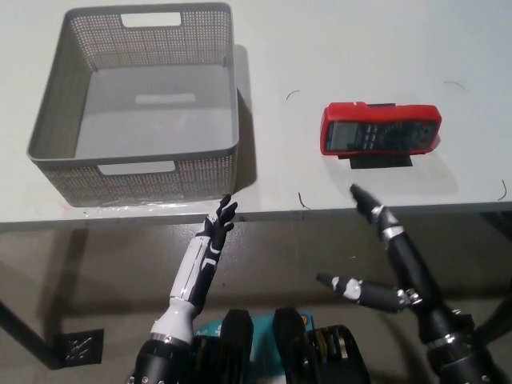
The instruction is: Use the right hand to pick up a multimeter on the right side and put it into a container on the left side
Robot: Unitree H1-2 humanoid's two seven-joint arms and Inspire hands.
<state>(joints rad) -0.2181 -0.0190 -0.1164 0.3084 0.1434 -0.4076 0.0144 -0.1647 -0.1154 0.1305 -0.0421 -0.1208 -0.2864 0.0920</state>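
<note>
Right hand (382,254) open, fingers spread, empty, just short of the red multimeter (381,128); left hand (218,226) rests below the grey basket (48,120)

One camera on the robot's head looks steeply down, fairly near, at the white surface (360,48) and the floor (80,272) below its edge.

A white tabletop (376,48) fills the far part of the view, with thin dark marks (293,94) scattered on its right half. Nearer lies brownish floor (96,272), bearing a dark bracket (78,348) at near left.
</note>
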